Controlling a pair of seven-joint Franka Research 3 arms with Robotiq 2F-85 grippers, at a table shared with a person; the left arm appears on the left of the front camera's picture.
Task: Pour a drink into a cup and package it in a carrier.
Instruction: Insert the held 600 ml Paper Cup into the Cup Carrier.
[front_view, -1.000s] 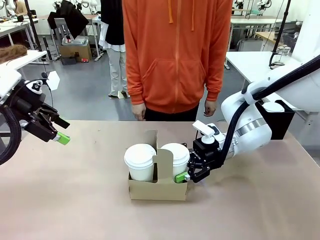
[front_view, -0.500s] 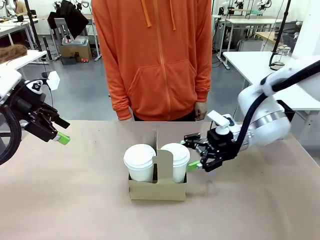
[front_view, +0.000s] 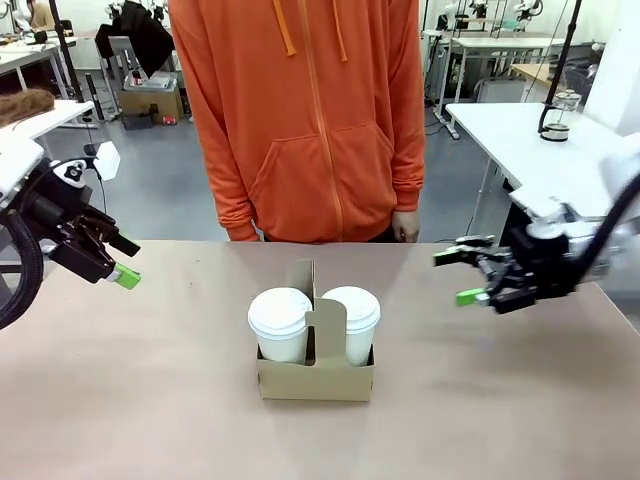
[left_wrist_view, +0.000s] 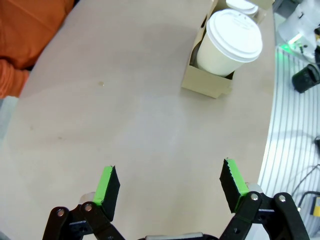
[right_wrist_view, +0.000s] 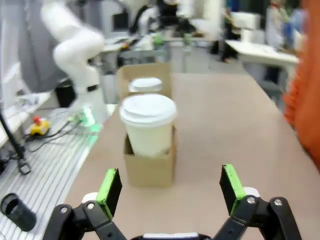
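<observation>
Sitting mid-tabletop, well clear of every edge, the carrier (front_view: 315, 375) holds two lidded cups (front_view: 280, 323). We hold both grippers, left (front_view: 122, 262) and right (front_view: 458, 276), released, over bare tabletop (front_view: 150, 400) either side.

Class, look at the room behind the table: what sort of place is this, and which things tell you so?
Most likely a robotics lab or workshop: more white worktables stand behind the person, other robot arms stand at the back, and loose cables trail beside our table.
</observation>
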